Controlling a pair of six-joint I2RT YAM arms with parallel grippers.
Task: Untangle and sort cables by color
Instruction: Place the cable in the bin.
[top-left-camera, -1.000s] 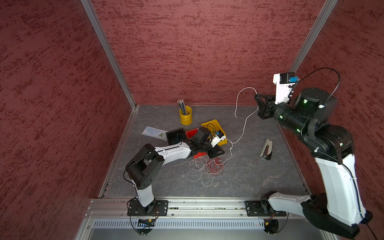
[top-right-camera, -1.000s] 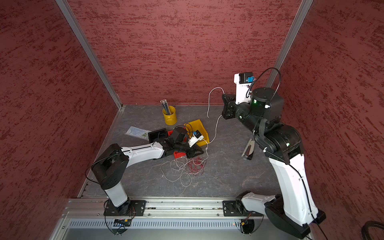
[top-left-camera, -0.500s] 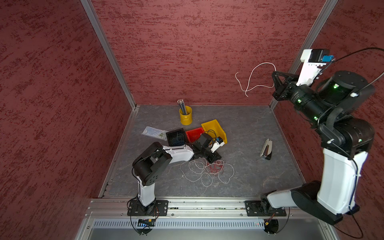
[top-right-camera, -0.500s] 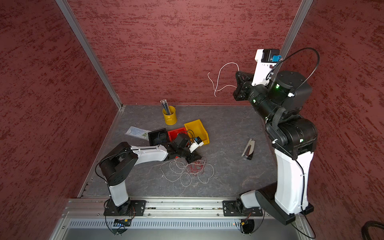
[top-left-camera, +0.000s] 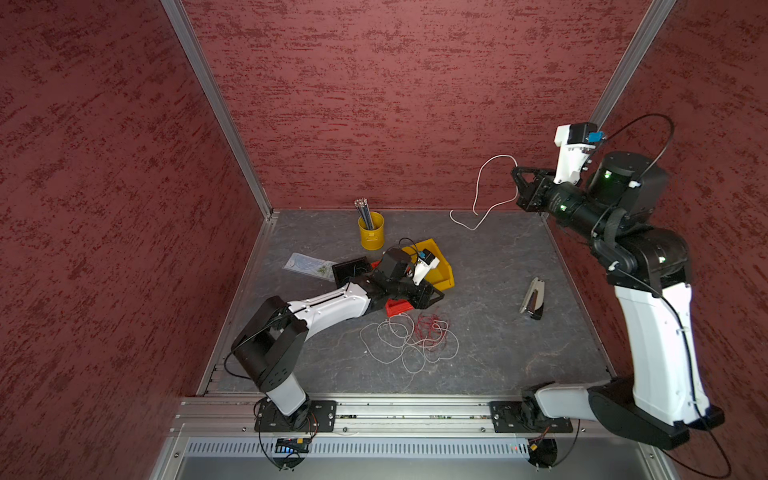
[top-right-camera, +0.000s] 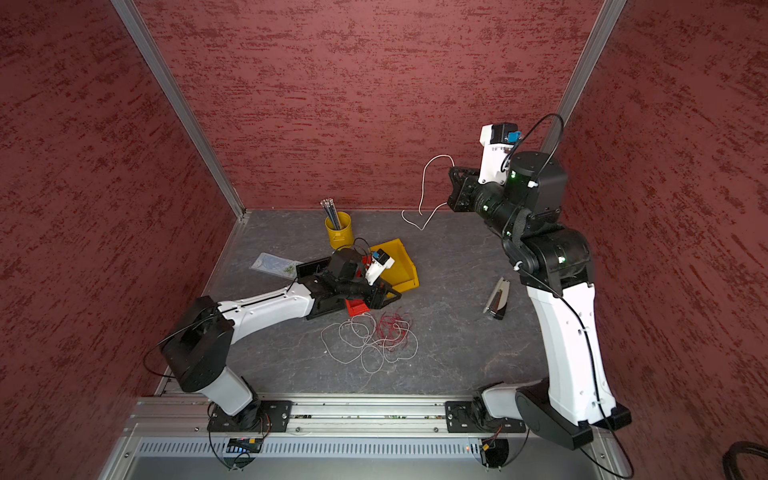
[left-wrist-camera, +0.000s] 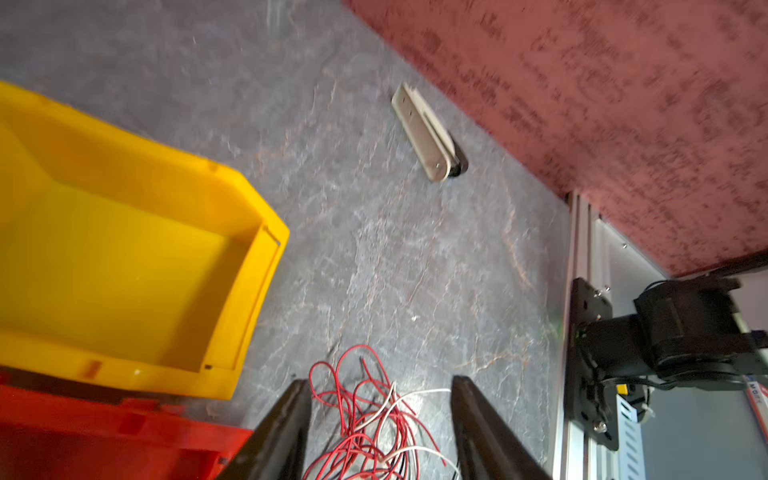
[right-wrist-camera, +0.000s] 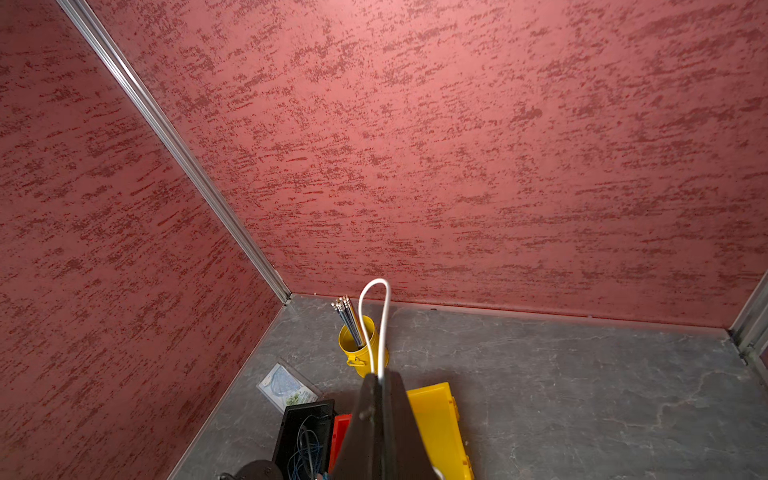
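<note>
A tangle of red and whitish cables (top-left-camera: 415, 336) (top-right-camera: 374, 332) lies on the grey floor in front of the bins. My left gripper (left-wrist-camera: 380, 384) is open low over its edge (left-wrist-camera: 365, 415), the strands lying loose below the fingers. It sits beside the red bin (top-left-camera: 399, 307). High at the back right, my right gripper (top-left-camera: 519, 187) (right-wrist-camera: 380, 376) is shut on one white cable (top-left-camera: 478, 187) (right-wrist-camera: 361, 307), which hangs in loops clear of the pile. Blue cables (right-wrist-camera: 305, 453) lie in the black bin (right-wrist-camera: 307, 415).
A yellow bin (top-left-camera: 440, 270) (left-wrist-camera: 124, 266) stands to the right of the red bin. A yellow cup of pencils (top-left-camera: 371, 230) is at the back, a clear plastic bag (top-left-camera: 305, 264) to the left, and a grey stapler-like tool (top-left-camera: 532, 297) on the right. Red walls enclose three sides.
The white cable came free of the pile and rose with my right gripper, which has now dropped somewhat lower. My left gripper has opened over the tangle.
</note>
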